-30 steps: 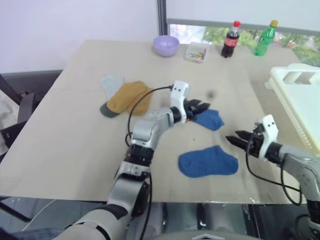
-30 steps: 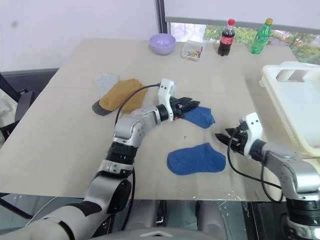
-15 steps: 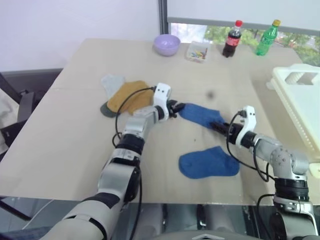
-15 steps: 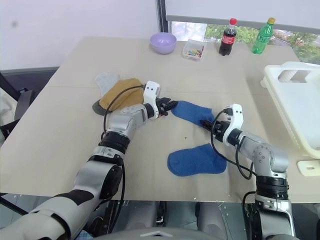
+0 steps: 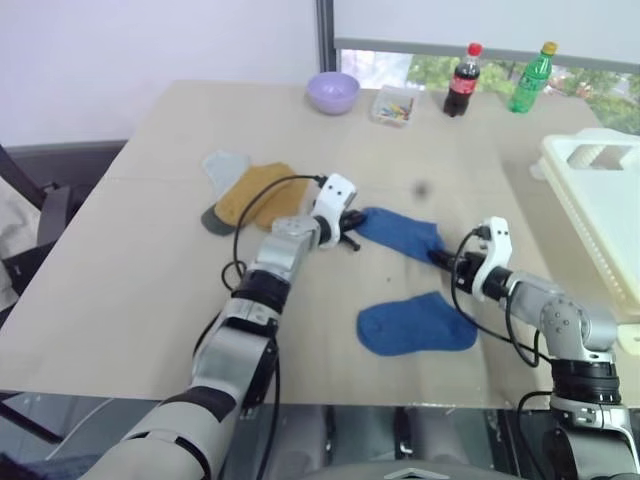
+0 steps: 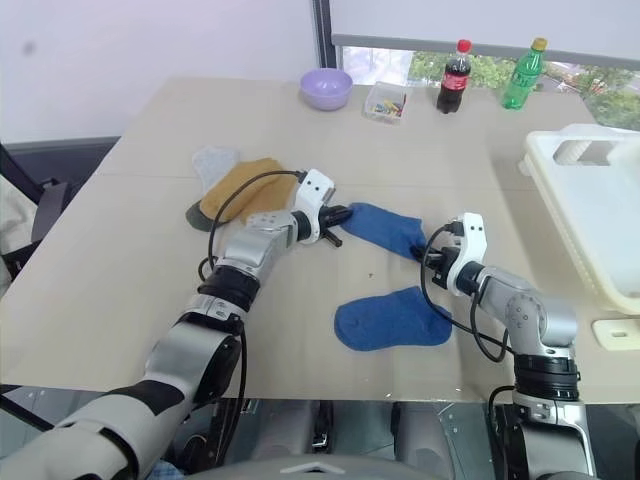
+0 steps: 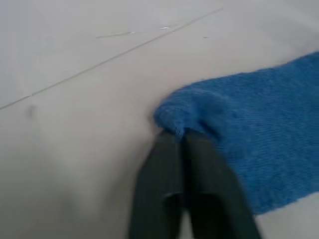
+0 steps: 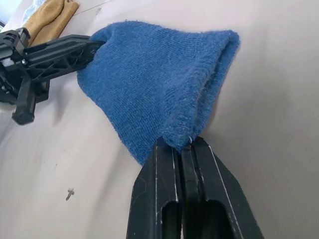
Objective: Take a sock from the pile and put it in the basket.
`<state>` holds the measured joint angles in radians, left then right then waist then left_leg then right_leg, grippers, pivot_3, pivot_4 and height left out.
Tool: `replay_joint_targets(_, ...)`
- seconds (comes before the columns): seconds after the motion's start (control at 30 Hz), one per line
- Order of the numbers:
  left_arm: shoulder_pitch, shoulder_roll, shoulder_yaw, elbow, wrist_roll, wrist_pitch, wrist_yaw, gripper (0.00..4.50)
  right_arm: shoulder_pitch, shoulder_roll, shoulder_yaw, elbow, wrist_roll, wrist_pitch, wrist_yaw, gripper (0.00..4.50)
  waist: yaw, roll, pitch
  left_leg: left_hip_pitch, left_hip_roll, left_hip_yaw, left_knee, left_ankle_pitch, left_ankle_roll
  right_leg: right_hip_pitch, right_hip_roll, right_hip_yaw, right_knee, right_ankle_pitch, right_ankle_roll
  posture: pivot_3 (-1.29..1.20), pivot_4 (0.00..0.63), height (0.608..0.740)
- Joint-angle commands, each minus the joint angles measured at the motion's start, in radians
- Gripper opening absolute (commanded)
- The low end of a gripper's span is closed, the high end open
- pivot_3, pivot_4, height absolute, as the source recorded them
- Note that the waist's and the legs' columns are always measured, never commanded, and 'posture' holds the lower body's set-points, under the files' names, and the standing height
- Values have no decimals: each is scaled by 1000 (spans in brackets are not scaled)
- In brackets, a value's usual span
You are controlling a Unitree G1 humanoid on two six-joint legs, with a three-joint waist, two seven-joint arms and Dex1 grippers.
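Right wrist view showed the right end effector [image 8: 182, 144] and left end effector [image 8: 94, 45] each pinching the blue sock [image 5: 400, 232] at mid-frame; opposing pulls might tear one thin grip loose.

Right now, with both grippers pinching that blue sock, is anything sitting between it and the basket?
Nothing visible does. The blue sock is pinched by the left gripper and the right gripper; only bare table lies between it and the basket to the right.
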<state>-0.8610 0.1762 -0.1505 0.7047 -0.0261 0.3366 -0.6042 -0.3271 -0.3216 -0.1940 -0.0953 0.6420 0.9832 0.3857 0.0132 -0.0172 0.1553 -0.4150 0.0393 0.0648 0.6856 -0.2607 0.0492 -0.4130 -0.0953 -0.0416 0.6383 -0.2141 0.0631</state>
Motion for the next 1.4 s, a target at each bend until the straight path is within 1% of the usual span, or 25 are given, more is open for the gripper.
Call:
replay_joint_targets(0.03, 53, -11, -49, 26, 36, 20, -20, 62, 6, 1, 2, -44, 1, -31, 8, 0, 0, 0, 0, 0, 0, 0, 0, 0, 0, 0, 0, 0, 0, 0, 0, 0, 150, 729)
replay_joint_targets(0.2, 71, -32, 44, -76, -58, 86, -25, 62, 5, 5, 29, -90, 0, -56, 18, 0, -1, 1, 0, -1, 0, -1, 0, 0, 0, -1, 0, 0, 0, 0, 0, 0, 150, 729)
replay_joint_targets(0.3, 110, -42, 123, -215, -160, 173, -34, 62, 8, -6, 45, -133, -7, -64, 24, 0, -2, 1, 0, -1, 0, -3, 0, 0, 0, -1, 0, 0, 0, 0, 0, 0, 150, 729)
replay_joint_targets(0.37, 162, -52, 186, -372, -262, 266, -33, 62, 9, -1, 35, -167, 13, -47, 11, 0, -4, 1, 1, -2, 0, -4, 0, 0, 0, -2, 0, 1, -1, 0, 0, 0, 150, 729)
replay_joint_targets(0.47, 250, -56, 253, -593, -378, 405, 2, 62, 18, -1, 29, -219, 35, -22, -4, 0, -7, 0, 2, -2, 1, -4, 0, 0, 0, -2, 0, 1, -1, 0, 0, 0, 150, 729)
replay_joint_targets(0.6, 411, -34, 280, -884, -449, 526, 77, 62, 82, -24, 14, -334, 79, 31, -17, 0, -11, 1, 2, -2, 1, -5, -1, 0, 0, -2, 0, 1, 0, 0, 0, 0, 150, 729)
replay_joint_targets(0.7, 500, -50, 317, -1059, -512, 584, 150, 62, 146, -52, -17, -413, 128, 74, -24, 0, -8, 0, 2, -2, 0, -5, -1, 0, 0, -1, -1, 1, -1, 0, 0, 0, 150, 729)
replay_joint_targets(0.77, 557, -44, 308, -1156, -529, 617, 184, 62, 182, -71, -44, -456, 164, 101, -29, 0, -5, 0, 2, -2, 0, -5, 0, 0, 0, -2, -1, 1, -1, 0, 0, 0, 150, 729)
replay_joint_targets(0.87, 691, 35, 211, -1300, -481, 635, 206, 62, 239, -110, -97, -522, 230, 143, -34, 0, -3, 0, 2, -1, 0, -4, 0, 0, 0, -1, -1, 1, -1, -1, -2, 0, 150, 729)
replay_joint_targets(0.93, 762, 43, 203, -1368, -491, 631, 231, 62, 268, -136, -124, -552, 270, 165, -37, 0, -5, 1, 1, 0, 1, -4, -1, 0, 0, -1, -1, 2, -1, -3, -4, 0, 150, 729)
replay_joint_targets(1.03, 822, 58, 194, -1419, -527, 640, 235, 62, 307, -173, -155, -581, 341, 196, -44, 0, 0, 1, 2, 0, 1, -4, -1, 0, 0, -2, -1, 3, -1, -3, -5, 0, 150, 729)
replay_joint_targets(1.13, 852, 76, 179, -1444, -559, 656, 226, 62, 346, -217, -175, -609, 400, 217, -45, 0, 1, 1, 2, 0, 1, -4, 0, 0, 0, -2, -1, 2, -1, -3, -5, 0, 150, 729)
replay_joint_targets(1.4, 950, 141, 82, -1502, -597, 677, 225, 62, 445, -332, -215, -643, 518, 233, -68, 0, 0, 1, 2, -1, 1, -4, -1, 0, 0, -2, -1, 3, -4, -3, -5, 0, 150, 729)
